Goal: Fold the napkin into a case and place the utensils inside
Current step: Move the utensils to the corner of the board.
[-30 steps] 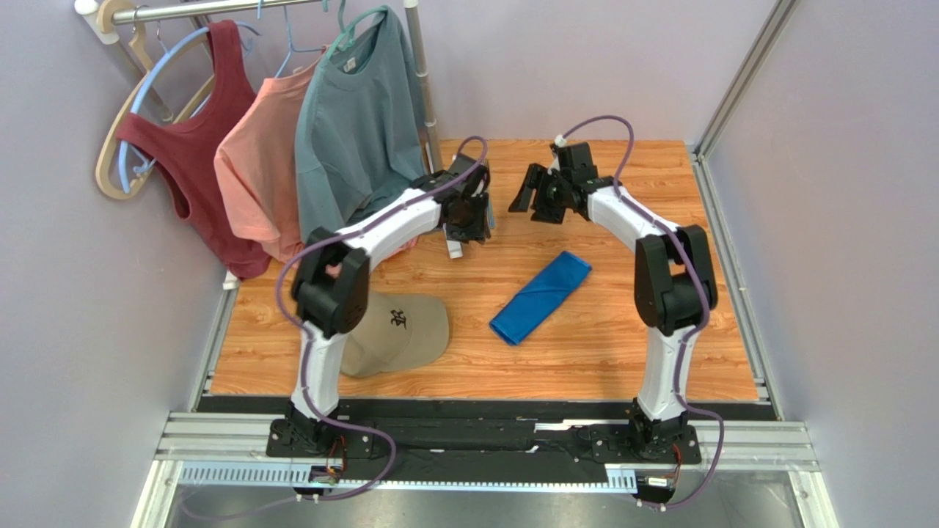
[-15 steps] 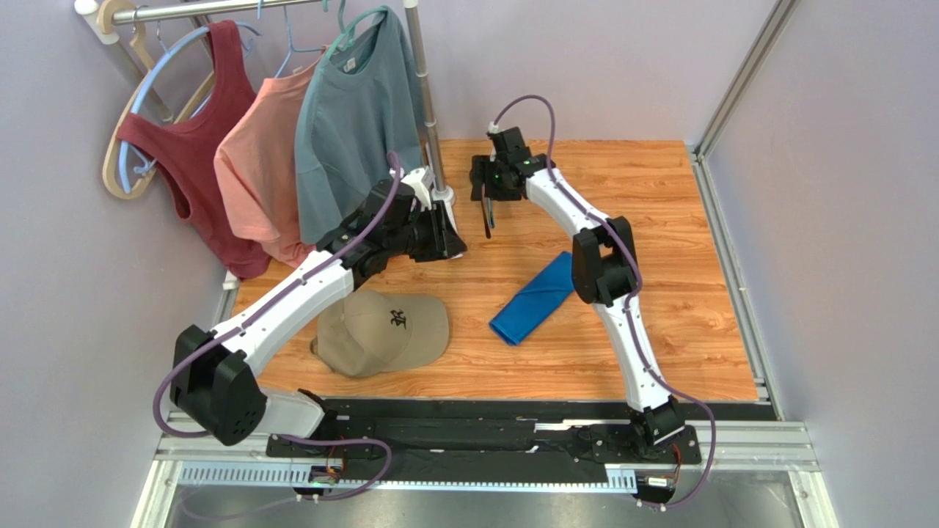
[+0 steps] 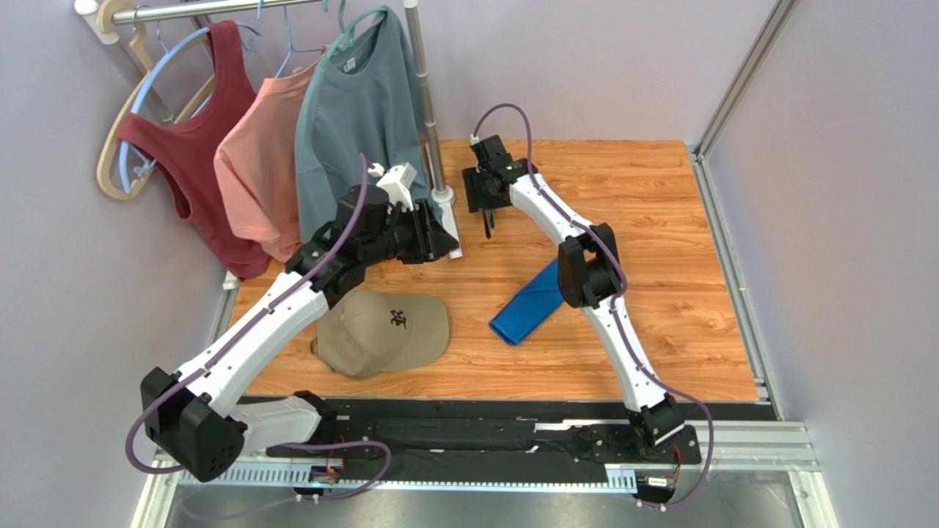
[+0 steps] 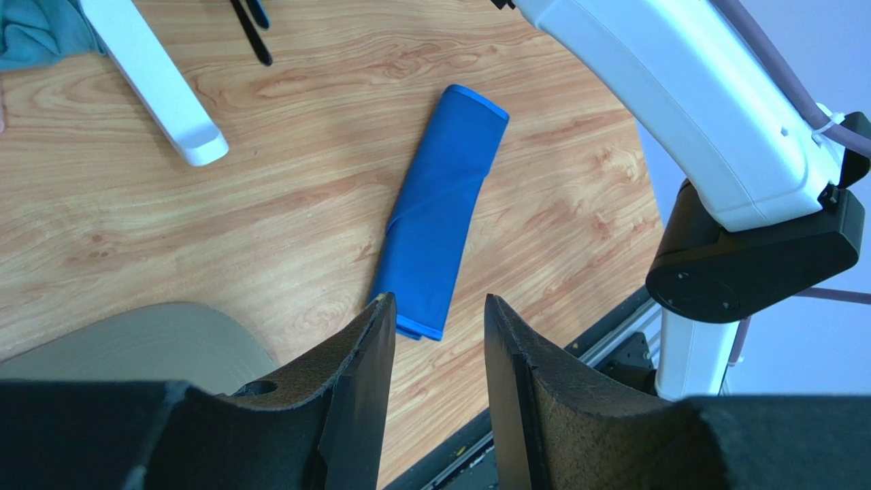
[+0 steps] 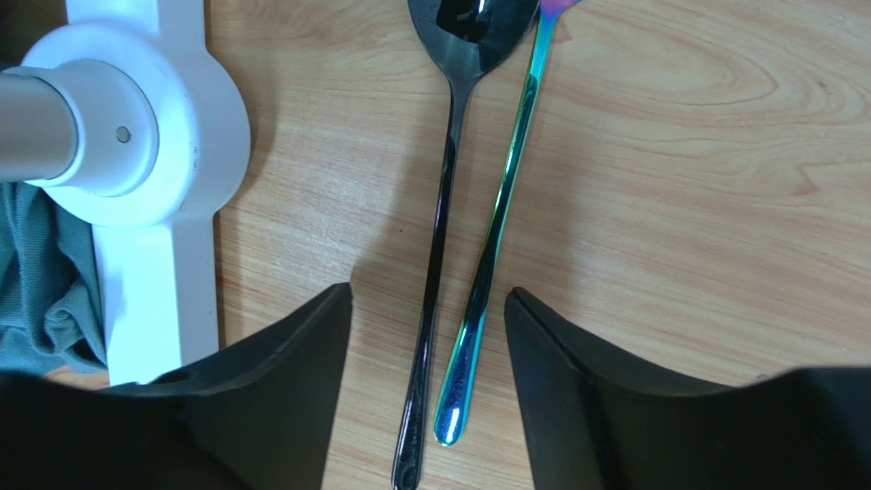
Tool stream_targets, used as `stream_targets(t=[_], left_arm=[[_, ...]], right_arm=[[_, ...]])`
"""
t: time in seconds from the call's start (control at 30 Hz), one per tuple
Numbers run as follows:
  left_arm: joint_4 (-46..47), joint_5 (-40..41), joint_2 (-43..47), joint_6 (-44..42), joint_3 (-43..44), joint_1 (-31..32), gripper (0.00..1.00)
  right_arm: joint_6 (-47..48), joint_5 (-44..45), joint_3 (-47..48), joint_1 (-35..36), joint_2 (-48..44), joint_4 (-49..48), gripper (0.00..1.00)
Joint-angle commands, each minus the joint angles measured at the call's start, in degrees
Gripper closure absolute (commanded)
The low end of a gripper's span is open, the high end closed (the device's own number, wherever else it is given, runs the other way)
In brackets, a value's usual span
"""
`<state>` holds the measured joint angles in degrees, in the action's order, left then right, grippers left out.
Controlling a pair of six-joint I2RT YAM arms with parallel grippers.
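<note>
Spoon [image 5: 447,204] and fork [image 5: 501,204] side by side, far centre, beside rack foot [image 5: 153,204]: thin, stiff, likely slippery; best pinched mid-handle. Right gripper [image 5: 427,296] spread above them; left gripper [image 4: 438,304] apart, empty, left of case [image 4: 442,209].

Wrist cam's top edge chops the heads off the shiny black spoon [image 5: 439,235] and iridescent teal fork [image 5: 499,219]. Overhead, the white right arm [image 3: 584,275] covers the far end of the folded royal-blue cloth [image 3: 525,310].
</note>
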<state>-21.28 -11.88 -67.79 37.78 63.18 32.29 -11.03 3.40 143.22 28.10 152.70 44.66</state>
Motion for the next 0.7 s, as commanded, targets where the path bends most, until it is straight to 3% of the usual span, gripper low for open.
stream_targets(t=[0.0, 0.33, 0.53, 0.67], left_arm=[[-0.1, -1.5, 2.1, 0.1, 1.7, -0.8, 0.54], [-0.4, -1.9, 3.9, 0.5, 1.7, -1.3, 0.55], [-1.1, -1.7, 5.1, 0.3, 1.7, -1.3, 0.55], [-1.7, -1.7, 5.6, 0.1, 1.7, -1.4, 0.55]], right_arm=[[0.3, 2.0, 0.9, 0.3, 3.1, 5.3, 0.43], [-2.5, 5.9, -3.2, 2.7, 1.1, 7.5, 0.77], [-3.6, 6.2, -5.1, 4.2, 0.8, 8.7, 0.88], [-5.8, 6.6, -9.1, 4.8, -1.3, 9.0, 0.9]])
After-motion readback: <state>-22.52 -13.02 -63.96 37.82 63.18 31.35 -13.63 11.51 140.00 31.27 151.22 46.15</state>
